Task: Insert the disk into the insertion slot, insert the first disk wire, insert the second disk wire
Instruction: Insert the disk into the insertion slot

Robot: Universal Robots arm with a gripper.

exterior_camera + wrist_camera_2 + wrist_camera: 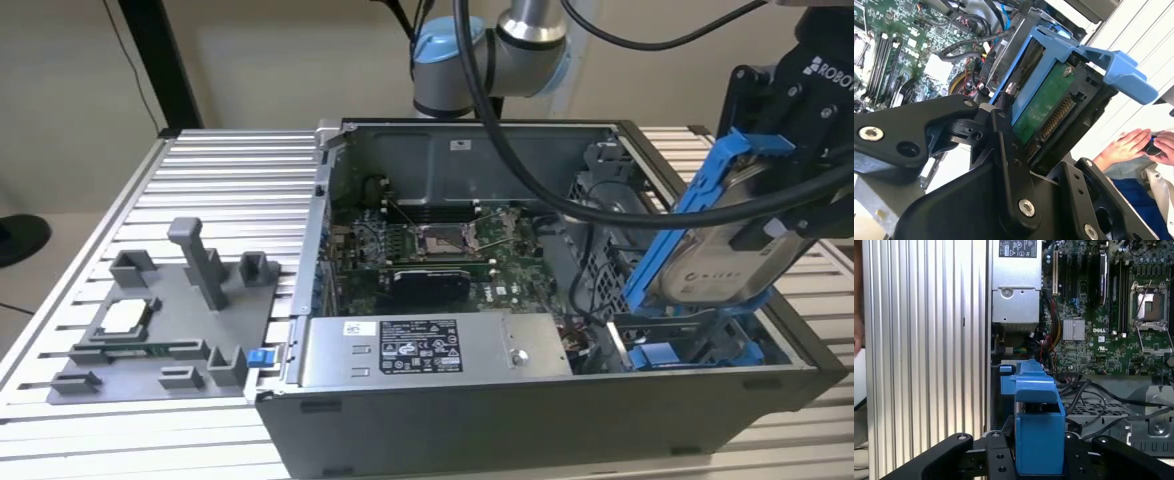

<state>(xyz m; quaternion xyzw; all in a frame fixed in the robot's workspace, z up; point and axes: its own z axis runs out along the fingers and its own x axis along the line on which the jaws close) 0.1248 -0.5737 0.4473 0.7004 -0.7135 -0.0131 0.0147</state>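
1. The disk [727, 262] hangs tilted over the end of the open computer case [534, 425] at the exterior view's right. Its silver labelled face is turned outward and its lower end points down toward the drive cage. It is clear of the bay and not yet seated.
2. Its blue frame [1038, 425] wraps the edges, and the second wrist view shows the green circuit board [1046, 107] on the underside.
3. The gripper [785, 205] has its fingers [1006, 145] closed on the two flat faces of the disk, high up, which leaves the lower end free.
4. The insertion slot [674, 350], with blue rails in the grey cage, sits just beneath that free end.
5. The step in hand looks like the insertion itself, barely begun. Doing it well probably means matching the disk's tilt to the rails and squaring both frame edges before any push, since a skewed entry would likely jam.
6. Black cables [1074, 386] lie close beside the bay and could snag the frame.
7. Further out are the motherboard [1089, 340] and the power-supply box [414, 345]. A person's hand [1126, 146] rests well apart from the case.
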